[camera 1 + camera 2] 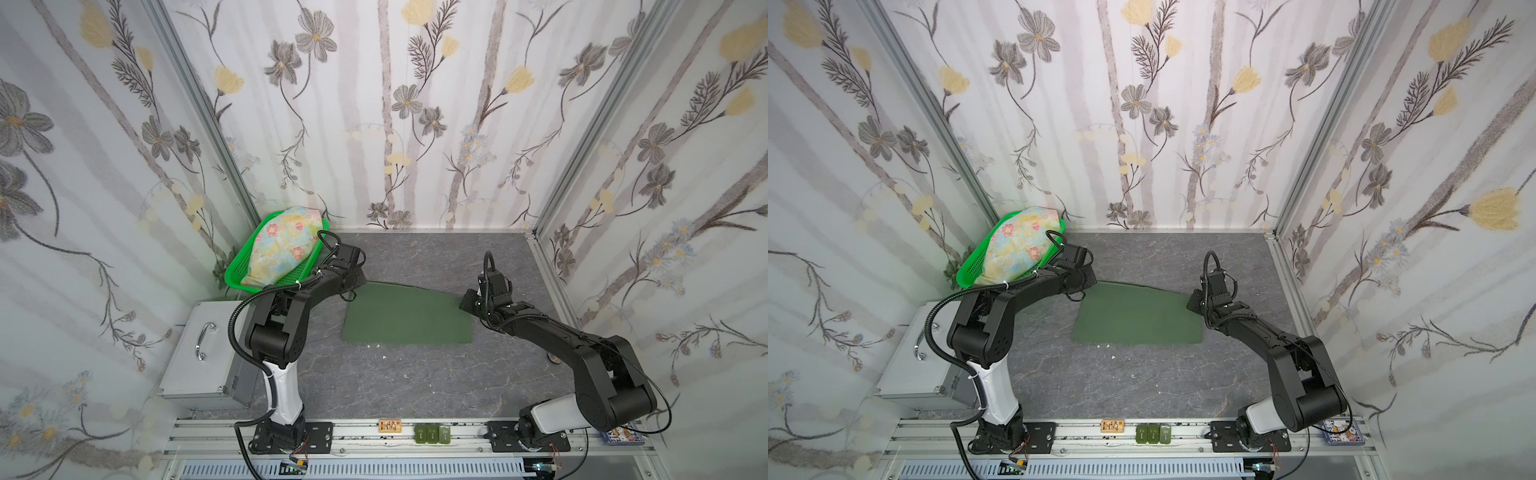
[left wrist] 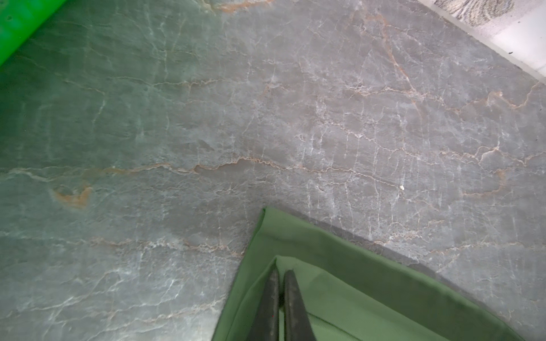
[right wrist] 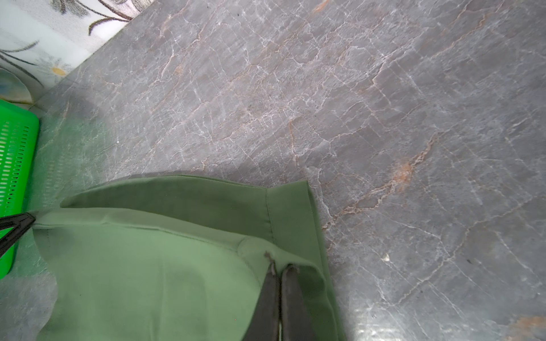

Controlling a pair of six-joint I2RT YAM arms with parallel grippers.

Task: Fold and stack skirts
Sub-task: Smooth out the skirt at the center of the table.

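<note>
Wrist views: left gripper (image 2: 280, 273) and right gripper (image 3: 280, 270) each pinch a far corner of the green skirt (image 1: 409, 316). The step looks like the first fold; next, probably, carry both corners evenly to the near hem.

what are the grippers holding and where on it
The olive-green skirt: left gripper pinches one far corner of its top layer, right gripper the other.

skirt (image 1: 279, 245) in basket (image 1: 231, 277), 2nd skirt (image 1: 409, 318) ctr table (image 1: 415, 386)
</note>
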